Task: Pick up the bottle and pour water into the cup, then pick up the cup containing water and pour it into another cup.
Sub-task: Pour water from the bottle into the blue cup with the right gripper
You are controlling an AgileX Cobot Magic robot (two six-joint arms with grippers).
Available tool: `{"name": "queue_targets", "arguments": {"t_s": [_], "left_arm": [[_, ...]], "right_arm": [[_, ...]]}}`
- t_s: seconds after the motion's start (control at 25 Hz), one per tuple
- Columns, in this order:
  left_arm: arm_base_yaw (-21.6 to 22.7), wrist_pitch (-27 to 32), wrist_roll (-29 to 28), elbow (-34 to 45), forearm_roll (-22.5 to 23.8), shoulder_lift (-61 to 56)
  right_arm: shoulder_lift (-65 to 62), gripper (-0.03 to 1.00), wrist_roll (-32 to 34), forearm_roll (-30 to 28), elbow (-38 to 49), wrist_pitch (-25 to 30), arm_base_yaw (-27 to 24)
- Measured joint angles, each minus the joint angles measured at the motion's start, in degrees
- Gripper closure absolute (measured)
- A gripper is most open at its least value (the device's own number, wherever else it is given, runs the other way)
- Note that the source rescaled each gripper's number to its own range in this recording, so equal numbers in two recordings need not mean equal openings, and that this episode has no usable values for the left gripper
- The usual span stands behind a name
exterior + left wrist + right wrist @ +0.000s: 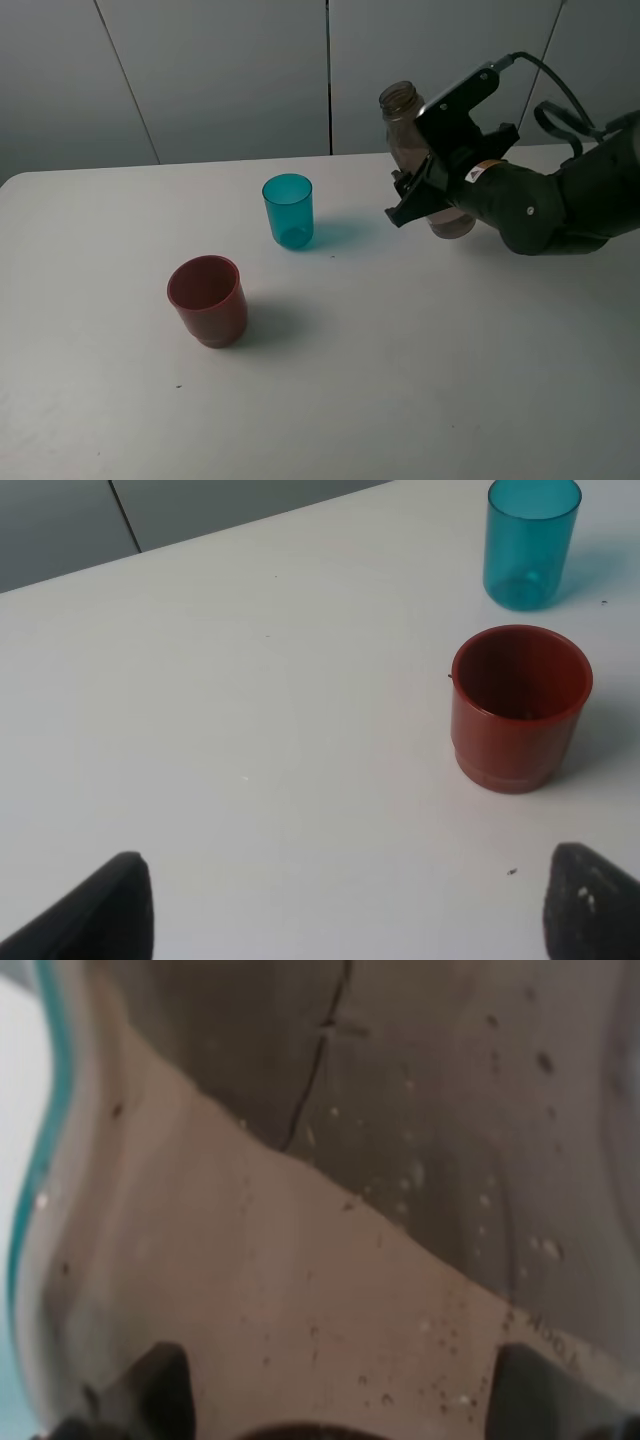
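My right gripper (428, 198) is shut on the smoky grey-brown bottle (404, 112), holding it by its body above the table at the right, neck up and open. In the right wrist view the bottle (350, 1210) fills the picture between the two fingertips, with droplets on its wall. The teal-blue cup (288, 210) stands upright to the left of the bottle, apart from it. The wider dull-red cup (208, 300) stands nearer the front left. In the left wrist view my left gripper (345, 920) is open over bare table, with the red cup (520, 708) and teal cup (530, 542) beyond it.
The white table (420, 400) carries only the two cups. A grey panelled wall (220, 70) rises behind its far edge. The left arm is outside the exterior high view.
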Motion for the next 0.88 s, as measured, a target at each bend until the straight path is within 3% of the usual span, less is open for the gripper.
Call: {"name": "queue_targets", "arguments": {"t_s": [0.2, 0.52, 0.88], "left_arm": [[0.0, 0.0, 0.0, 0.0, 0.0, 0.0], [0.0, 0.0, -0.1, 0.0, 0.0, 0.0], [0.0, 0.0, -0.1, 0.0, 0.0, 0.0]], "right_arm": [[-0.2, 0.96, -9.4, 1.3, -4.8, 6.9, 0.8], [1.2, 0.96, -24.5, 2.3, -13.0, 11.6, 1.6], [8.1, 0.96, -47.5, 12.7, -19.1, 12.6, 1.8]]}}
